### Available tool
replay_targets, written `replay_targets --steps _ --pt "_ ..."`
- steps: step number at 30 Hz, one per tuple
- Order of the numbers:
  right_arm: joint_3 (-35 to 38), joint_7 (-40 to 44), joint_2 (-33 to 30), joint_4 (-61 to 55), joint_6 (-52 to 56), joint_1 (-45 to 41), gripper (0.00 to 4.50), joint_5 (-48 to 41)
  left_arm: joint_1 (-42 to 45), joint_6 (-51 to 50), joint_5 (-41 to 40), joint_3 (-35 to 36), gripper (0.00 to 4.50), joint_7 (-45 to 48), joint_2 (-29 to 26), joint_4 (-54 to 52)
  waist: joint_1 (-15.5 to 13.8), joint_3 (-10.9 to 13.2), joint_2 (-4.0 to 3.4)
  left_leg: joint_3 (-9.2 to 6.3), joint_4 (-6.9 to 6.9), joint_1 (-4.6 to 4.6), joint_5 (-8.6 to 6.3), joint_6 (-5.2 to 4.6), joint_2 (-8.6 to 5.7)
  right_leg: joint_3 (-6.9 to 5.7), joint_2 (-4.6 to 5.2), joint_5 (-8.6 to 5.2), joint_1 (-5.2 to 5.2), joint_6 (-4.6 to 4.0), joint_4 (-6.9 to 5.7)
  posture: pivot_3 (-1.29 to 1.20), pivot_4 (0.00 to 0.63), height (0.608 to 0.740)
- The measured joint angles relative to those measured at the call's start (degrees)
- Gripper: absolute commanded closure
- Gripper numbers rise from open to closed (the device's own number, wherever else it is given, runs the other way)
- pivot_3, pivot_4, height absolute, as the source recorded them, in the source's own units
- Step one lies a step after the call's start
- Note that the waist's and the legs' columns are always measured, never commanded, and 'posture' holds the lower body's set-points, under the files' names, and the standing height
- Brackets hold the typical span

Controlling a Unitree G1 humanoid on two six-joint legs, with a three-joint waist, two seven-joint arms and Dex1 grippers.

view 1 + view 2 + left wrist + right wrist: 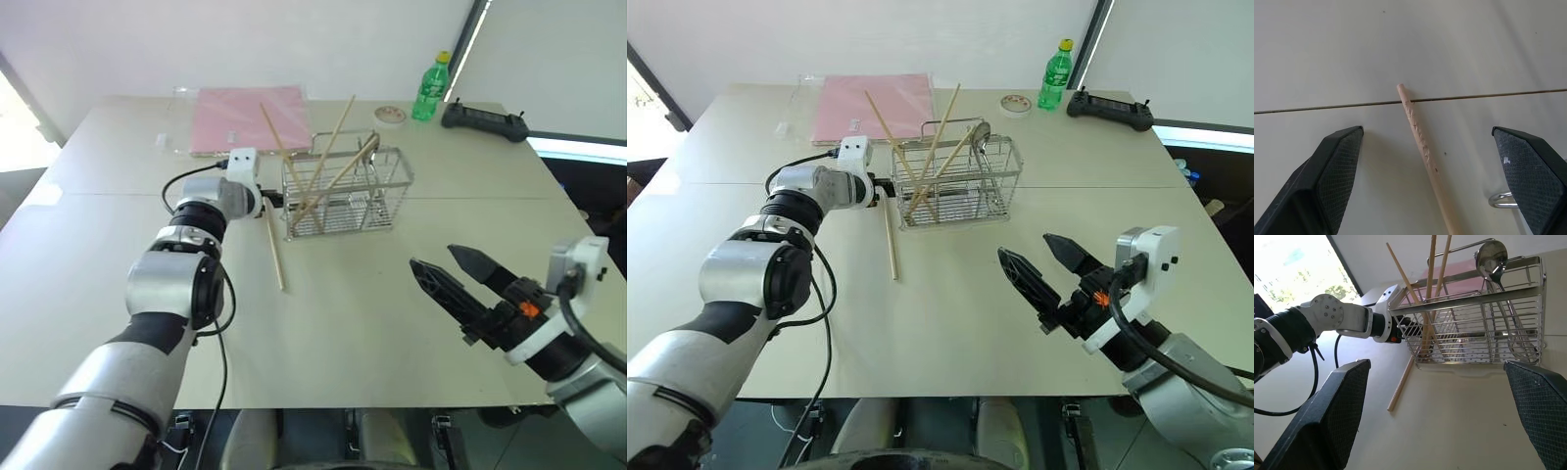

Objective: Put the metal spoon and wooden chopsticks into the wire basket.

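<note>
**While one chopstick lies loose, both pincers stand spread**

While three of the wooden chopsticks lean crossed inside the wire basket, the fourth chopstick lies flat on the surface, just off the basket's 8 o'clock corner and running toward 6 o'clock. The left pincer is spread wide over the far end of that stick: the stick passes between the two fingers without touching either one, and nothing is pinched. A bit of the basket's wire foot shows just beside one finger in the left wrist view.

The metal spoon stands in the basket already, bowl up, at the end away from the left arm.

The right pincer hangs above the surface at about 4 o'clock from the basket, well apart from it, fingers splayed and empty.

Beyond the basket, at its 11 o'clock, lies a pink folder; at 1 o'clock stand a green bottle and a black controller.
</note>
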State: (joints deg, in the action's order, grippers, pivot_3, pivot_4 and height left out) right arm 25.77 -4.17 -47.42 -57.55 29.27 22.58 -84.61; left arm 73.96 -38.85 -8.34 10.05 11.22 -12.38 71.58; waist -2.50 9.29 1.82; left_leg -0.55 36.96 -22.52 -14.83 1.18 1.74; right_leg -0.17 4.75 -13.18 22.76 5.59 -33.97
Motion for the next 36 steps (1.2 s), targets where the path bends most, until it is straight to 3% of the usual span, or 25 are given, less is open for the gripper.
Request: replay_targets --steps 7,8,19,28,32,36 --pt "1.78 0.35 -0.60 -0.11 -0.45 0.50 0.00 -0.08 -0.01 0.31 0.07 0.88 4.24 -0.02 0.27 0.96 0.22 0.00 0.00 0.00 -0.01 0.02 0.00 0.00 0.02 0.00 -0.03 0.00 0.02 0.00 -0.02 0.00 0.150 0.721" --pt "1.78 0.50 -0.66 -0.06 -0.45 0.49 0.00 -0.10 -0.01 0.26 0.04 1.07 4.38 -0.01 0.12 1.11 0.16 0.00 0.00 -0.01 -0.02 0.02 0.00 0.00 0.02 -0.01 -0.04 0.00 0.02 0.01 -0.03 0.00 0.150 0.721" --pt "2.15 2.21 -1.40 1.54 -0.42 -0.36 0.00 -1.10 -0.02 -0.48 -0.09 2.55 4.38 -1.57 -1.85 1.21 0.46 0.01 0.01 0.00 -0.03 0.06 0.00 -0.01 0.05 -0.03 -0.05 0.01 0.05 0.01 -0.06 0.00 0.150 0.721" --pt "4.07 4.06 -4.45 3.61 0.42 -1.13 0.00 -2.68 -0.07 6.49 -2.51 7.99 4.38 -4.85 -12.89 -0.89 0.09 0.02 0.03 0.00 -0.17 -0.01 0.00 -0.01 0.08 -0.03 -0.07 0.00 0.17 0.02 -0.07 0.00 0.150 0.721" --pt "4.70 4.85 -5.17 3.95 0.79 -1.07 0.00 -3.51 0.26 12.54 -7.65 12.38 4.38 1.52 -13.91 -9.20 -0.04 0.04 0.08 0.02 -0.10 -0.09 0.00 0.00 0.05 -0.03 0.05 0.01 0.12 -0.01 0.02 0.00 0.150 0.721" --pt "4.84 5.45 -6.67 4.70 1.61 -1.68 0.00 -4.48 0.94 15.83 -15.53 13.81 4.38 10.81 -10.73 -28.36 0.23 0.06 0.09 0.13 -0.09 -0.13 0.00 0.00 0.06 -0.01 0.28 0.04 0.13 -0.06 0.08 0.00 0.150 0.721"
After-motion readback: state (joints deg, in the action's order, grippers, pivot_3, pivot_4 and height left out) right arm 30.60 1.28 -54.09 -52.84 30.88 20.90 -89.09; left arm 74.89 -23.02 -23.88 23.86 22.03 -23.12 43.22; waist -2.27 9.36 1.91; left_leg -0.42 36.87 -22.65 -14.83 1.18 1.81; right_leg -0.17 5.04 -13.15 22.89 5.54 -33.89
